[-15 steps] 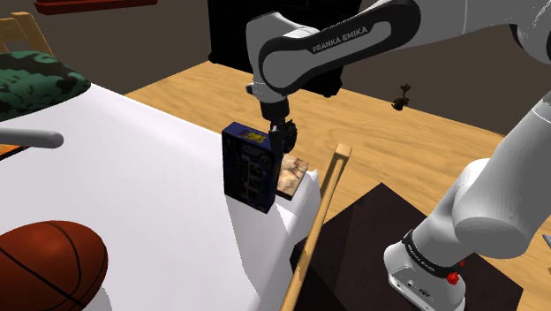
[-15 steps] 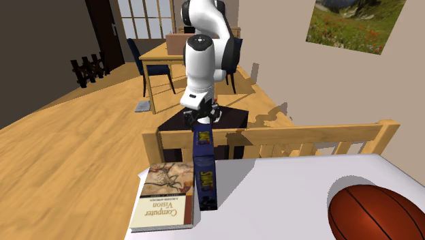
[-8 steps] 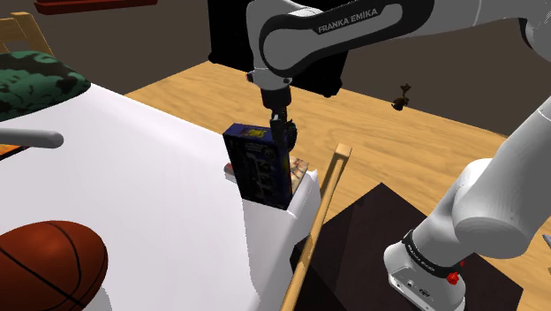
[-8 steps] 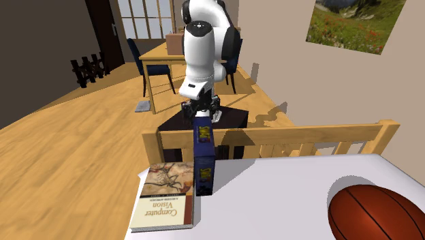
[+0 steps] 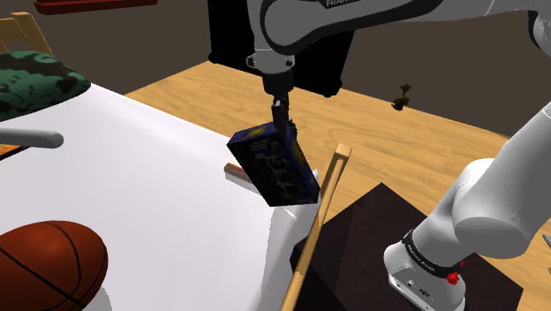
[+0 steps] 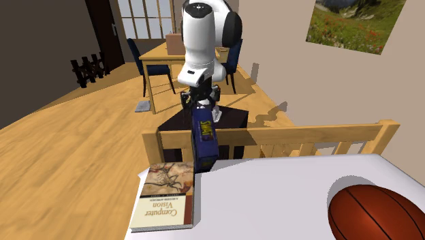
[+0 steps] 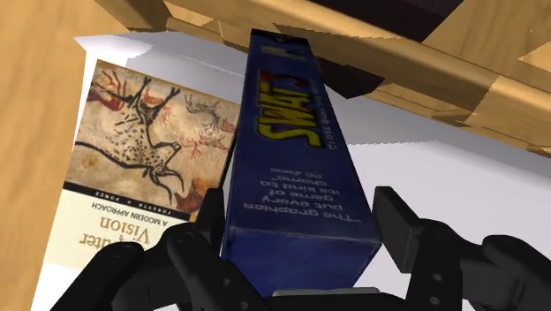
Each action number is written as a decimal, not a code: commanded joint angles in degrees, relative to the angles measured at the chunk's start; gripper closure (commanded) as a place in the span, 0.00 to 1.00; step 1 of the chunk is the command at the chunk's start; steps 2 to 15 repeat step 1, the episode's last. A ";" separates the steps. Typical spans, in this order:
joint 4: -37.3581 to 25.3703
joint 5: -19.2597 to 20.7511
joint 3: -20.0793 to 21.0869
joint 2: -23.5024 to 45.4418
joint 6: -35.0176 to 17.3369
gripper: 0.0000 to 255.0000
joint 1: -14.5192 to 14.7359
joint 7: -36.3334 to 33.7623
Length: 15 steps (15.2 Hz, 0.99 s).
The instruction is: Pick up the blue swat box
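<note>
We're clamping the gripper (image 7: 300,225) on one end of the blue SWAT box (image 5: 275,165) and it's hanging tilted, so it could twist loose.

"SWAT" in yellow on the blue box (image 7: 296,150), "Computer Vision" on the book (image 6: 163,199), seven o'clock of the box in the second exterior view

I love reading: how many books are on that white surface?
1: the Computer Vision book, flat at a corner of the white surface, beside the blue box. Others could be hidden.
</note>
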State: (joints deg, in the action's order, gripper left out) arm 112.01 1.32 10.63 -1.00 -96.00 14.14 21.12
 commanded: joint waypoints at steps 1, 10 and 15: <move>-0.37 -0.02 0.02 -0.23 0.37 1.00 0.02 -0.04; -0.37 -0.02 0.02 -0.23 0.37 1.00 0.02 -0.04; -0.37 -0.02 0.02 -0.23 0.37 1.00 0.02 -0.04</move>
